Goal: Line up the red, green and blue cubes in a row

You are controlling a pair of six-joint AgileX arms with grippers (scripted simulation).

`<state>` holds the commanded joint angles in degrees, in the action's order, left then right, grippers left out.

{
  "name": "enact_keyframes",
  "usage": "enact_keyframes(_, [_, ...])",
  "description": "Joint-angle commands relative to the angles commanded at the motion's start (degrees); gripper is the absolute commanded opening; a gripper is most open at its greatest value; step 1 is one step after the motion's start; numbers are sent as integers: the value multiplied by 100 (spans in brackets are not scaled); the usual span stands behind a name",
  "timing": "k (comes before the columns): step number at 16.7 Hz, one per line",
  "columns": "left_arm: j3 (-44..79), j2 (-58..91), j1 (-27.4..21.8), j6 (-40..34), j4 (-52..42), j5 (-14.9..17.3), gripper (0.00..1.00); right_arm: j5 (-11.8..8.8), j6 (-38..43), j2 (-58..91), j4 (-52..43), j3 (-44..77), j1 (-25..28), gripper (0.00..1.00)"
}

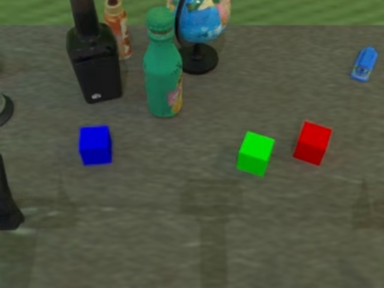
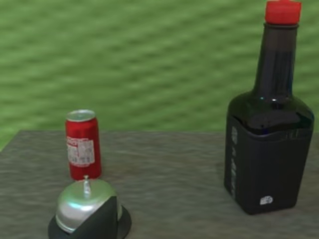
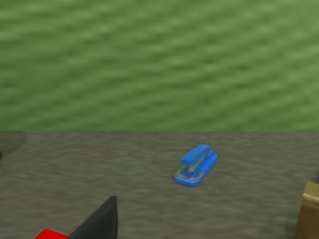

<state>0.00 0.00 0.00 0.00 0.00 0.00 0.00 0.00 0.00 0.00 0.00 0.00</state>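
We see the blue cube (image 1: 95, 144) toward the table's (image 1: 198, 234) left edge, well apart from the green cube (image 1: 255, 153) and the red cube (image 1: 312, 143), which sit near each other toward the right edge. We judge all three light, rigid and matte, so each should take a firm pinch across two opposite flat faces. Of either tool we cannot tell whether it is open or closed.

I see the blue cube (image 1: 95, 144) at the surface's (image 1: 180, 240) left, the green cube (image 1: 255, 153) and red cube (image 1: 312, 143) side by side at right, bottles (image 1: 162, 66) and a globe (image 1: 198, 27) behind them.
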Motion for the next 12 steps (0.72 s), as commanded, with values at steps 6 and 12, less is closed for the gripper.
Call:
enact_keyframes(6, [0, 0, 0, 0, 0, 0, 100, -8, -290, 587, -409, 589, 110, 100])
enact_keyframes(12, [0, 0, 0, 0, 0, 0, 100, 11, -1389, 3288, -1957, 3031, 471, 100])
